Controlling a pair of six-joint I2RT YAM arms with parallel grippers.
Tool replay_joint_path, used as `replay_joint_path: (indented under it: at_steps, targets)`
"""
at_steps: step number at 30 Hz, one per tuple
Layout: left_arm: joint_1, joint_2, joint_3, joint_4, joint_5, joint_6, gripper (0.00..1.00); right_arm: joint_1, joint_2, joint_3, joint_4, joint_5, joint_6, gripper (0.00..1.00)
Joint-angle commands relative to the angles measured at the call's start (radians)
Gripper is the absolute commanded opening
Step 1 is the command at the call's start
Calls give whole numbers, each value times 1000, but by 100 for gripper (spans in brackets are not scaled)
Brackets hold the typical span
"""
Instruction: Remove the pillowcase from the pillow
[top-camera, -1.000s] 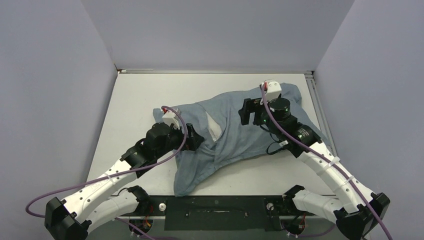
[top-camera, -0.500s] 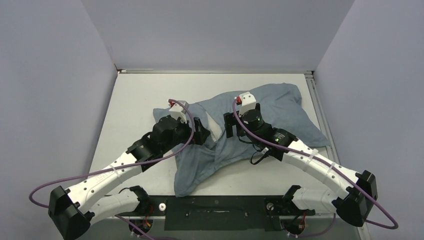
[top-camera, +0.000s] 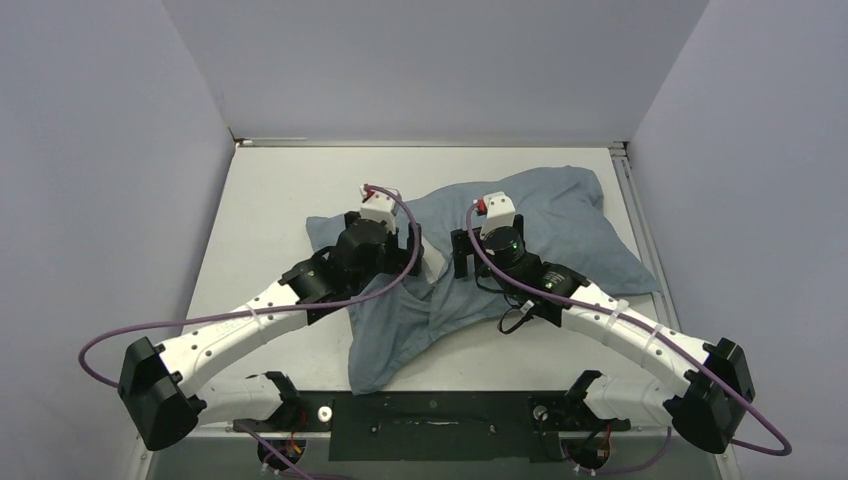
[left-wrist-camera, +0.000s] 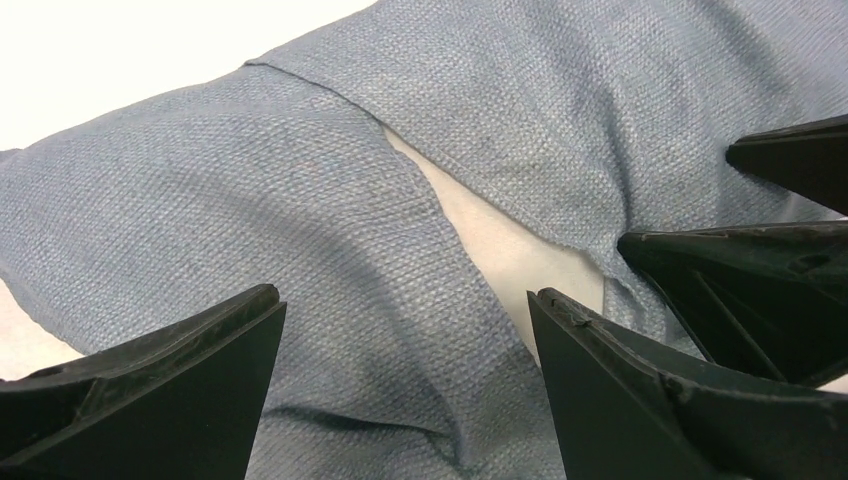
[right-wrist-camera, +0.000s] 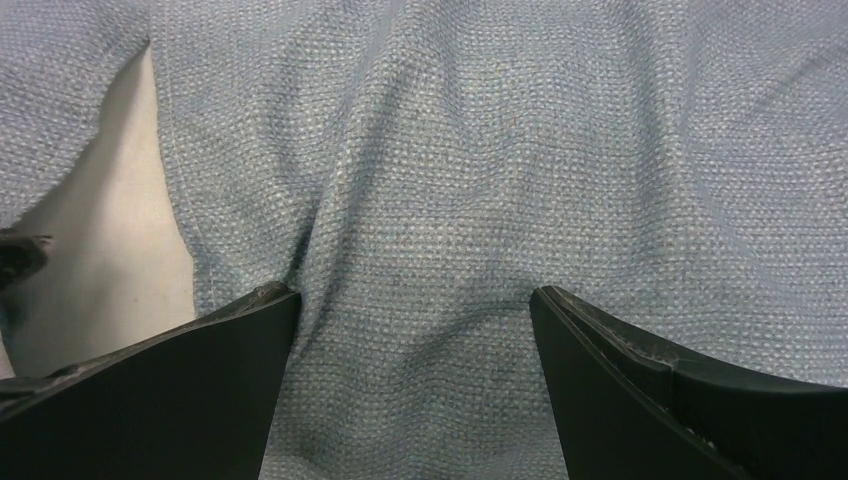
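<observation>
Grey-blue pillowcase (top-camera: 560, 225) mid-frame under both jaws, left gripper (left-wrist-camera: 400, 300) and right gripper (right-wrist-camera: 415, 295) wide open, empty, white pillow (left-wrist-camera: 500, 240) slit between them, full outline only in top view

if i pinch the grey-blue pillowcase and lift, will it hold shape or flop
Probably floppy: the pillowcase lies in soft folds and wrinkles, so it would likely drape from a pinch. Its coarse weave looks grippy, not slippery. The white pillow peeking out may drag along.
</observation>
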Motion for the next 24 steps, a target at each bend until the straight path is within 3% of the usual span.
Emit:
replay_joint_path:
  at_steps: [1,6,15,20,24]
  targets:
    - [-60,56,71,-17,-118,59,96,5,-8,-24,57,30,29,90]
    - [-72,85,44,-40,-165,34,96,6,-18,-59,65,36,43,90]
    - [-47,-13,-77,-85,-186,-49,100,5,-24,-117,78,48,65,90]
    - [14,-94,-152,-69,-92,-61,65,2,-7,-124,73,75,74,90]
    - [65,-151,-212,-77,-55,-87,54,-11,13,-112,36,115,91,90]
